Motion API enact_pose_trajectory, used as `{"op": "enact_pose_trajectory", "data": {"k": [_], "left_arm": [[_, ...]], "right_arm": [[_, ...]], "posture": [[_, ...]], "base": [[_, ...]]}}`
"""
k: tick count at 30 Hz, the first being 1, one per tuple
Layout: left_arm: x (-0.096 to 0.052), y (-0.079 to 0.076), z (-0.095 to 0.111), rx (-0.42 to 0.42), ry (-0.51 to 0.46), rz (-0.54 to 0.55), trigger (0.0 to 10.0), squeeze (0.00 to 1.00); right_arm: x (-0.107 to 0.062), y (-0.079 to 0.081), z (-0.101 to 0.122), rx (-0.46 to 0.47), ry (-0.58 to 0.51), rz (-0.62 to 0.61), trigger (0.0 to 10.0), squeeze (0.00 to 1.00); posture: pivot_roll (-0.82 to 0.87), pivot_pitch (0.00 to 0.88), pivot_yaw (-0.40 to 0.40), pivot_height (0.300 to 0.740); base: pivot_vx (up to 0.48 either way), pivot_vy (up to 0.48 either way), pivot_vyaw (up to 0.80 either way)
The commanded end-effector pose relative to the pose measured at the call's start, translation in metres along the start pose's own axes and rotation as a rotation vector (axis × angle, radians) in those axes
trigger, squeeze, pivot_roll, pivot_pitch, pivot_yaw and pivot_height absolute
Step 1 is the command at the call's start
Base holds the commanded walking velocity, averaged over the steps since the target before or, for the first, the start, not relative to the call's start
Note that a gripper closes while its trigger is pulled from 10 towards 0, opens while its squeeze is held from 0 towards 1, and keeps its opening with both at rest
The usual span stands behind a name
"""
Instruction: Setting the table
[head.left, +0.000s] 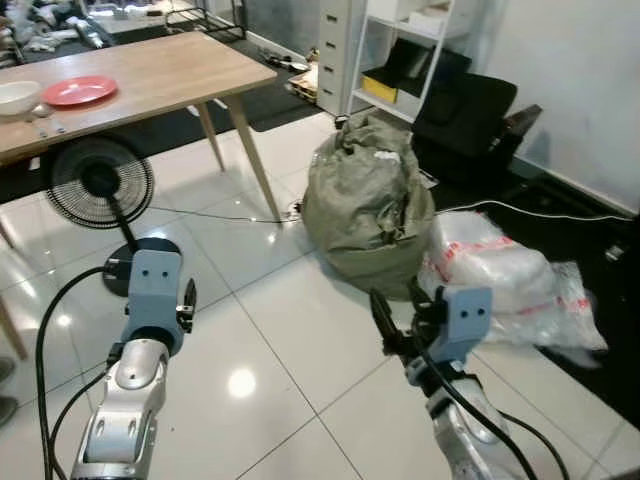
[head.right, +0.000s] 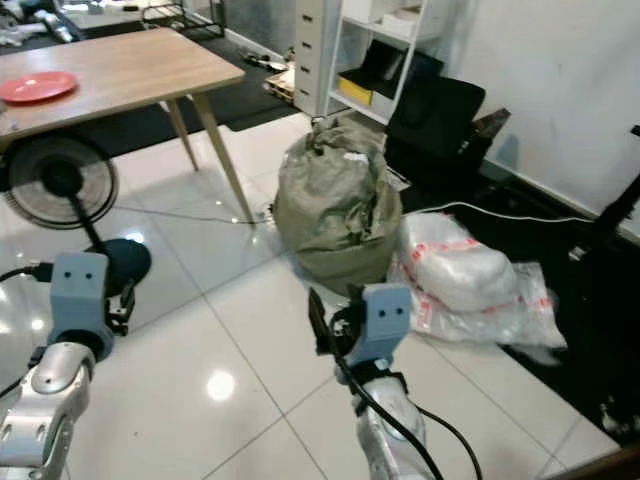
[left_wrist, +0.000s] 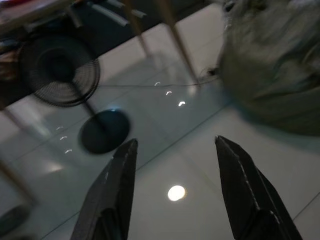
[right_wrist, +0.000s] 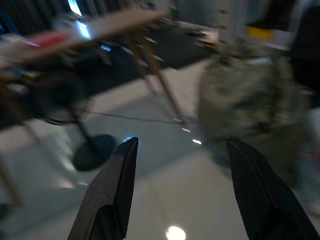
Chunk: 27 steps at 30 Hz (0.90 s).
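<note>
From my seat the wooden table (head.left: 150, 70) sits well off to the robot's left and ahead, and what is on it so far is a red plate (head.left: 79, 90) with a white bowl (head.left: 18, 97) just beside it near the far-left edge; something small lies in front of the bowl, too small for me to name. I would judge the setting as barely begun, or partly laid at best, since most of the tabletop is bare and I am carrying nothing toward it. Both arms are raised in front of me over the floor: the left gripper (left_wrist: 175, 170) has its fingers spread apart with nothing between them, and the right gripper (right_wrist: 182, 180) is likewise spread and empty. What is left, as I read it, is to get to the table and set the tableware already on it. Under the table stands a black floor fan (head.left: 100, 182) on a round base, its cable trailing across glossy white tiles (head.left: 280, 350). Straight ahead is a bulging grey-green sack (head.left: 368, 200), with a clear plastic bag (head.left: 500, 275) against it, and a white shelf unit (head.left: 395, 50) behind.
</note>
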<state>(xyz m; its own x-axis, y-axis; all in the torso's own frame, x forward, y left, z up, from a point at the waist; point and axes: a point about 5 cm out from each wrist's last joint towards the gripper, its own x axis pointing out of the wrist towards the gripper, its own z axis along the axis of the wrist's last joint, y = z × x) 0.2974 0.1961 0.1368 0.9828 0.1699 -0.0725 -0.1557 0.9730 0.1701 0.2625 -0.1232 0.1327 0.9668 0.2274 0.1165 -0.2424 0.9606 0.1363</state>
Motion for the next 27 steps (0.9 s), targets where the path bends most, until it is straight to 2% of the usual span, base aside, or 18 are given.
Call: {"op": "enact_pose_trajectory", "data": {"k": [1, 5, 23, 24, 26, 27], "left_arm": [[-0.001, 0.003, -0.002, 0.006, 0.004, 0.008, 10.0, 0.00], [0.001, 0.002, 0.000, 0.007, -0.007, 0.008, 10.0, 0.00], [0.001, 0.002, 0.001, 0.014, -0.015, 0.010, 10.0, 0.00], [0.001, 0.002, 0.004, 0.019, -0.028, 0.006, 10.0, 0.00], [0.001, 0.002, 0.004, 0.019, -0.028, 0.006, 10.0, 0.00], [0.003, 0.001, 0.012, 0.043, -0.067, -0.014, 10.0, 0.00]], "right_arm": [[0.002, -0.002, 0.000, -0.012, 0.002, -0.020, 10.0, 0.00], [0.004, -0.010, 0.002, -0.039, -0.001, -0.075, 10.0, 0.00], [0.007, -0.016, 0.003, -0.039, -0.008, -0.111, 10.0, 0.00], [0.008, -0.021, 0.007, -0.022, -0.027, -0.150, 10.0, 0.00], [0.008, -0.021, 0.007, -0.022, -0.027, -0.150, 10.0, 0.00], [0.011, -0.028, 0.015, -0.005, -0.060, -0.199, 10.0, 0.00]], "posture": [[-0.01, 0.000, 0.088, 0.740], [-0.01, 0.000, 0.091, 0.740], [0.00, 0.000, 0.088, 0.740], [0.00, 0.000, 0.088, 0.740], [0.00, 0.000, 0.088, 0.740], [0.00, 0.000, 0.089, 0.740]], "base": [[0.480, 0.000, 0.76], [0.480, 0.000, 0.78], [0.480, 0.000, 0.78], [0.480, 0.000, 0.00], [0.480, 0.000, 0.00], [0.480, 0.000, 0.00]]}}
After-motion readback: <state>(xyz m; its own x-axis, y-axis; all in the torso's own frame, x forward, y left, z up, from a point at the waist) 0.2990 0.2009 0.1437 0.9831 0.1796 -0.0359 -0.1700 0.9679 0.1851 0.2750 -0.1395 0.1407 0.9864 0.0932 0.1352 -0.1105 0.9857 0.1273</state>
